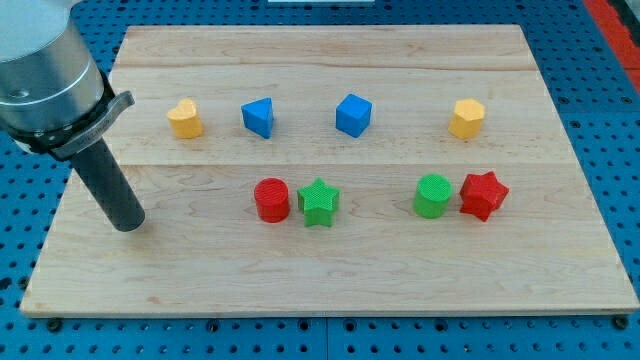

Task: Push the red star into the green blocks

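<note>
The red star (484, 194) lies at the view's right, just right of a green cylinder (433, 195). A green star (319, 202) lies near the middle, close to a red cylinder (271, 199) on its left. My tip (127, 225) rests on the board at the view's left, far from the red star and well left of the red cylinder.
Along the upper row lie a yellow heart-like block (185, 118), a blue block (259, 116), a blue cube-like block (353, 114) and a yellow hexagon-like block (466, 118). The wooden board (330, 270) lies on a blue pegboard table (620, 150).
</note>
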